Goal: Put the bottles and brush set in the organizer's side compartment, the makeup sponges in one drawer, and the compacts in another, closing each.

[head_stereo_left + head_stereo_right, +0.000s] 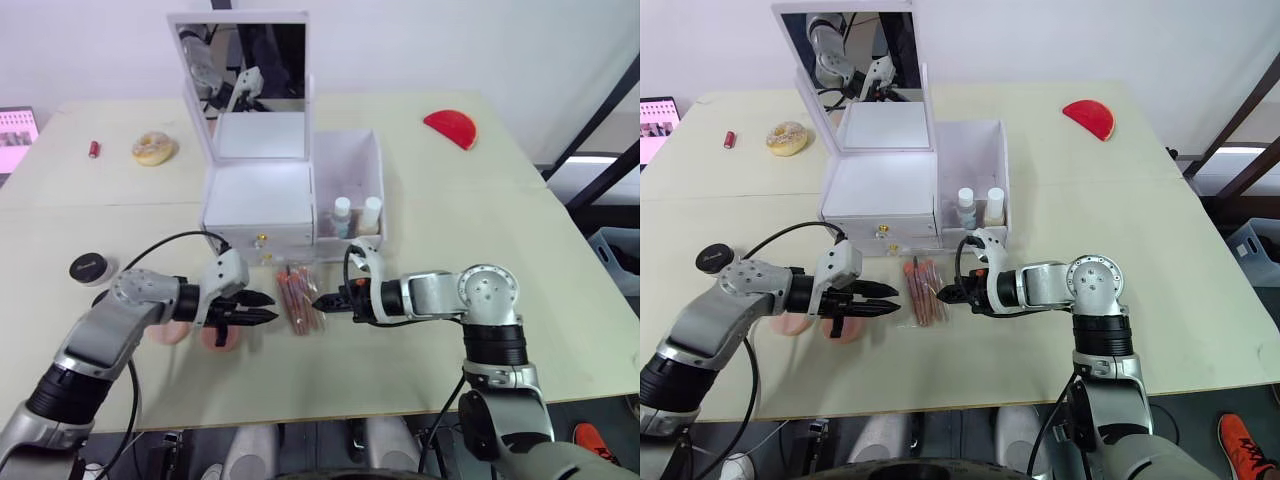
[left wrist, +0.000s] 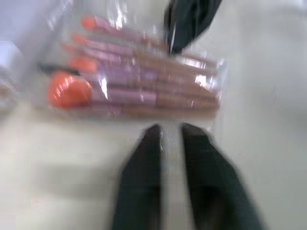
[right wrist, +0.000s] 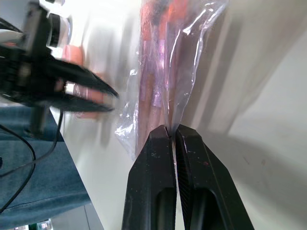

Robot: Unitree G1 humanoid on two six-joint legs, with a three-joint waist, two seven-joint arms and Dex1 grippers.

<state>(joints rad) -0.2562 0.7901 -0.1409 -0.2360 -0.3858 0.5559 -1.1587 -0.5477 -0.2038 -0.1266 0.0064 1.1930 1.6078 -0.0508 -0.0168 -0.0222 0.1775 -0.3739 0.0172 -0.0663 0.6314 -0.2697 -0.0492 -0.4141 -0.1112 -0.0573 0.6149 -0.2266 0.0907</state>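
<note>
Now the cream bench [image 1: 520,250] is standing against a white wall — right gripper [image 3: 170,132] pinching the brush set [image 1: 298,298] wrapper near the front edge, left gripper [image 1: 268,307] slightly parted, empty.

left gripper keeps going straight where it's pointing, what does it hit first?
Most likely the brush set in its clear bag, lying just ahead of the left gripper. Beyond it is the right gripper, pinching the bag's edge.

Materials and finishes
Brush set [image 3: 163,72] sits in clear, crinkled glossy plastic; organizer [image 1: 270,190] is smooth white plastic; tabletop [image 1: 480,220] matt beige.
</note>
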